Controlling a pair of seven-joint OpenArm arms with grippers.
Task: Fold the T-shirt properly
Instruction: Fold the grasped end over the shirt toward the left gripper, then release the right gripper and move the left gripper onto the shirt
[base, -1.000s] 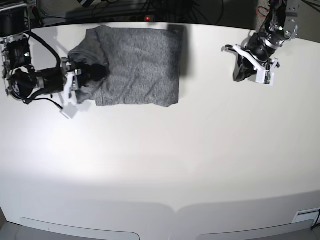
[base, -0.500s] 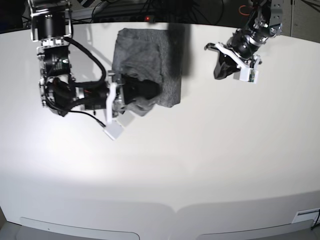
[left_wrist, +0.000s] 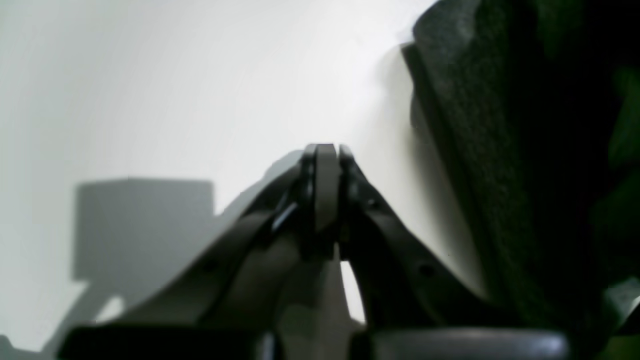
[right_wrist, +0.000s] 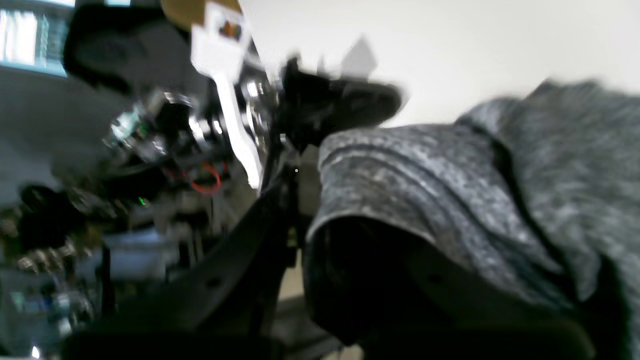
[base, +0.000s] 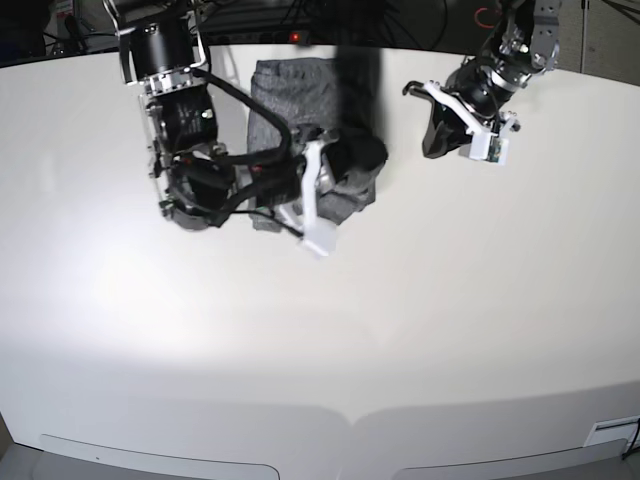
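T-shirt (base: 300, 110) lies at far edge of worktop (base: 420, 330), part-folded. Right pincer (base: 335, 175) is clamped on a bunched layer near the shirt's right edge, cloth draped over its fingers in the right wrist view. Left pincer (base: 440, 135) is closed on nothing, w/ tips pressed together, hovering just beside the shirt, not touching.

Risks, imo: only one layer pinched, so fold could land crooked or lumpy; cloth may cling to the fingers on release & drag the fold open; shirt sits near the far edge, so a push could slide it off.
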